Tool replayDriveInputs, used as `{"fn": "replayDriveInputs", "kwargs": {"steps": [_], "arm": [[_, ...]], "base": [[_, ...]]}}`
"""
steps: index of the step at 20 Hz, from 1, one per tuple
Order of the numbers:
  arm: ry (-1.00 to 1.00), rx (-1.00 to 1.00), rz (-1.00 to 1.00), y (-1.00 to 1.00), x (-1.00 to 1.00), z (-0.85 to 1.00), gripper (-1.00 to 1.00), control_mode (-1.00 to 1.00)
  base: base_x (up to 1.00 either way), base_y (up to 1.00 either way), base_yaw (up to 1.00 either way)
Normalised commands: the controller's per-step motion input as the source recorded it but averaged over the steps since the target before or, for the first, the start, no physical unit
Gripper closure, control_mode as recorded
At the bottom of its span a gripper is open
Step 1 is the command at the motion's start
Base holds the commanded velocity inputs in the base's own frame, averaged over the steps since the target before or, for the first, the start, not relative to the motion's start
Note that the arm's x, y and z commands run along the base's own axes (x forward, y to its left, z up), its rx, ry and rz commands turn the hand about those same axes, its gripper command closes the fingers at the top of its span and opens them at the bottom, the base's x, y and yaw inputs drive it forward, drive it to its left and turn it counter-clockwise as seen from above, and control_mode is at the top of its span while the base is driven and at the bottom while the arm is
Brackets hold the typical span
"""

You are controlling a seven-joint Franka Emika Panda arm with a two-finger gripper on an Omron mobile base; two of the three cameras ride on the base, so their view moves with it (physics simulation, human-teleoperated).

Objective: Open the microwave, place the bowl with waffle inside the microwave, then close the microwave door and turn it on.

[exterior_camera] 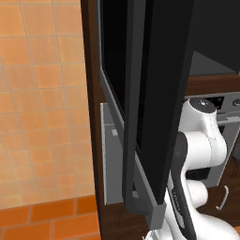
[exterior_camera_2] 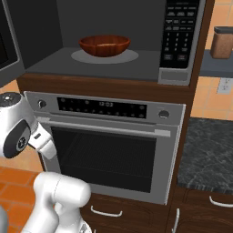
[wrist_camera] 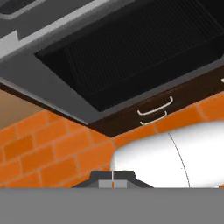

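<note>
The microwave point(exterior_camera_2: 181, 34) stands open above the oven. A brown wooden bowl point(exterior_camera_2: 104, 45) sits on the round grey plate inside it; from this angle the waffle in the bowl is hidden. The microwave door point(exterior_camera: 159, 93) hangs swung out to the left, a tall black glass panel in a grey frame; its edge point(exterior_camera_2: 7, 41) also shows from the right side. My gripper point(wrist_camera: 113, 183) is low, below the microwave and in front of the oven, with its tips pressed together and nothing between them. It is well apart from the bowl and the door.
Beneath the microwave is a grey oven point(exterior_camera_2: 109, 150) with a dark window point(wrist_camera: 131, 52) and a bar handle. Dark wood drawers with curved handles point(exterior_camera_2: 105, 212) lie below. A dark stone counter point(exterior_camera_2: 209, 150) and a brown jar point(exterior_camera_2: 222, 42) are at the right. The floor is orange tile point(exterior_camera: 42, 117).
</note>
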Motion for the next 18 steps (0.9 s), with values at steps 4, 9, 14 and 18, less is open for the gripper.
{"fn": "replayDriveInputs", "kwargs": {"steps": [4, 9, 14, 18], "arm": [[0.0, -0.19, 0.23, 0.1, 0.02, -0.6, 1.0, -1.0], [-0.02, -0.09, 0.27, 0.0, 0.24, -0.69, 1.0, -1.0], [-0.13, -0.24, 0.23, 0.25, -0.01, -0.63, 1.0, -1.0], [-0.31, -0.19, 0.19, 0.14, -0.13, -0.53, 1.0, -1.0]], "base": [[0.0, 0.0, 0.0], [0.0, 0.0, 0.0], [0.0, 0.0, 0.0], [0.0, 0.0, 0.0]]}}
